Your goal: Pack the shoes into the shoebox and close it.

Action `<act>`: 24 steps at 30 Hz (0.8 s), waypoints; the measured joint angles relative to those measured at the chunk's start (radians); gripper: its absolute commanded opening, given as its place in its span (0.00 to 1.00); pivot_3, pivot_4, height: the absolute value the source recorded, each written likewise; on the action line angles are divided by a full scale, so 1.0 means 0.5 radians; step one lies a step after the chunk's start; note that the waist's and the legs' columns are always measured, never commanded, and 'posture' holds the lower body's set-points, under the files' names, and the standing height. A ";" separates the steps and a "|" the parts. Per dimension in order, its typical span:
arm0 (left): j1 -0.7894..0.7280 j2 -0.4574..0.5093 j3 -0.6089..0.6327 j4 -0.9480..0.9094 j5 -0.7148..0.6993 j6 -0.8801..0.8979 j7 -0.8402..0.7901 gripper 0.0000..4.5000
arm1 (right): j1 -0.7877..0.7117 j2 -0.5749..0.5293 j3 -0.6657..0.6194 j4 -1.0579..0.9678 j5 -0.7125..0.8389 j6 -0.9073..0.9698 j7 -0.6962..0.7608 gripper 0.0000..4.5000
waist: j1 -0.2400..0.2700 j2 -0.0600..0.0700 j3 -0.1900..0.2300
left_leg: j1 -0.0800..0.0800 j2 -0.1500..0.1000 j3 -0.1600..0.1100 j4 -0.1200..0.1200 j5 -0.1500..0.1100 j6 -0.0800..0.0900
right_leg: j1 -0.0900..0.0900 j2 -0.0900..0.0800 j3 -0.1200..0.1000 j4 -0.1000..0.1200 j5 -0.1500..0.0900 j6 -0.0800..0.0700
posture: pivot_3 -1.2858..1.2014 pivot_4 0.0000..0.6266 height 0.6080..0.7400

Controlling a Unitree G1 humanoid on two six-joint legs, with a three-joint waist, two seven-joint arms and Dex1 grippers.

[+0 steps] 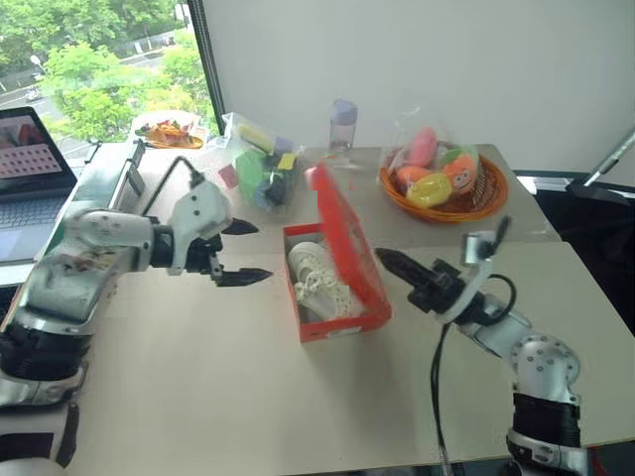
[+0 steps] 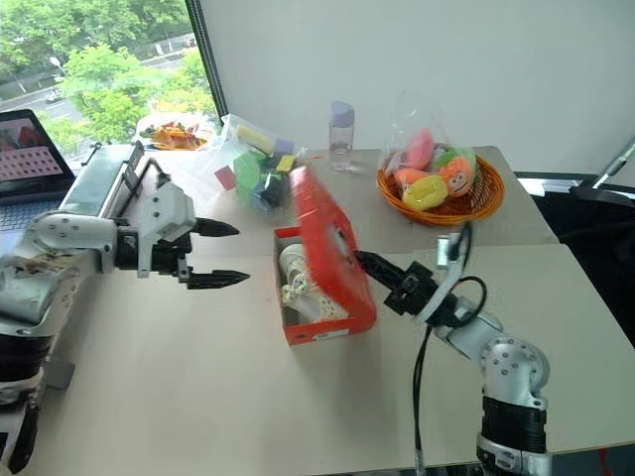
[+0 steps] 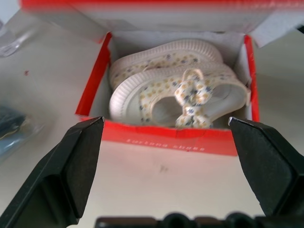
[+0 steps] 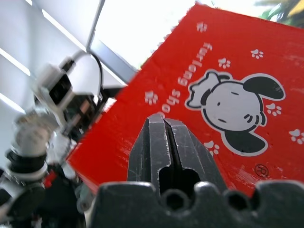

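The shoebox (image 1: 332, 322), a flat rectangular carton of red-orange card with a white inside, sat near the middle of a smooth, pale beige table (image 1: 198, 397). Inside it lay the shoes (image 3: 178, 85), a soft cream pair with ribbed rubbery soles, a fine speckled print and a floppy bow, tucked side by side and filling the box almost end to end. The hinged lid (image 2: 322, 243) stood raised and tilted over the box, a stiff red panel; its outer face carried small white paw prints, white lettering and a cartoon dog with black ears. The right gripper (image 1: 385, 260) was just beside the box on the lid's outer side, its two black tapered fingers pressed together with nothing between them, their tips at or against the lid's printed face. The left gripper (image 1: 243, 252) hung apart from the box on its open side, its pointed black fingers spread wide and empty, aimed at the box. Beyond the box stood a round orange woven basket (image 1: 476, 203) of glossy coloured toys under crinkled clear film, and a clear bag of bright blocks (image 1: 263, 174).
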 measured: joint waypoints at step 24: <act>0.700 -0.023 0.587 -0.709 -0.297 0.435 0.541 1.00 | -1.003 -0.025 1.507 1.065 -1.757 -0.957 0.670 0.01 | -0.037 -0.020 -0.029 | 0.069 0.018 0.016 -0.016 -0.013 -0.021 | 0.037 0.005 0.010 -0.006 -0.006 -0.026 | 0.52 0.24 1.00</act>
